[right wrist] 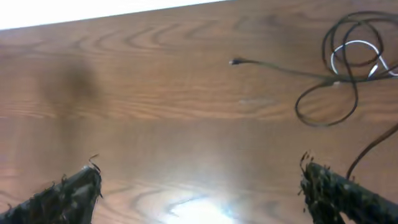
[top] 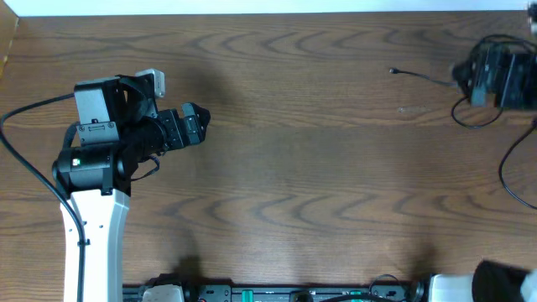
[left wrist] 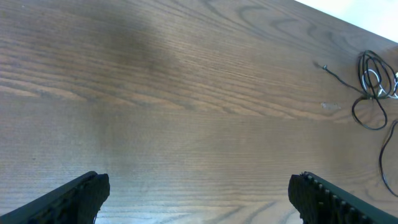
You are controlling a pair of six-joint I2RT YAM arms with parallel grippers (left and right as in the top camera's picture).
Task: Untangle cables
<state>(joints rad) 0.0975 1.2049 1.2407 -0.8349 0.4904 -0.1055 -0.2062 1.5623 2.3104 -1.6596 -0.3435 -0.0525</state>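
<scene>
Worktop [top: 319,184]: brown wood grain, with both arms over it, one at each side.
Left arm [top: 92,210]: white with black joints, on the left side, its wrist pointing right across the wood.
Left claw [left wrist: 199,183]: wide open and holding nothing. Its two black fingers [left wrist: 74,199] stand far apart above bare wood, well apart from the tangle.
Right arm [top: 499,74]: a dark, blurred shape at the far right, sitting above the tangle in the overhead view.
Right claw [right wrist: 200,174]: spread wide with nothing between its fingers [right wrist: 348,199]. It hangs above the wood, the tangle lying beyond it and to the right.
Cables [right wrist: 348,56]: on the far right of the worktop, loosely looped over one another and touched by neither claw.
White cord [right wrist: 354,46]: a pale curve inside the black loops, crossed by them.
Black cords [top: 471,116]: several thin loops, one hanging out toward the near side of the heap.
Plug [right wrist: 235,61]: the small end of one black strand, stretched out to the left of the heap and lying flat on the wood.
Loose strand [top: 510,172]: black, curving nearer at the right edge. Cannot tell whether it belongs to the tangle.
</scene>
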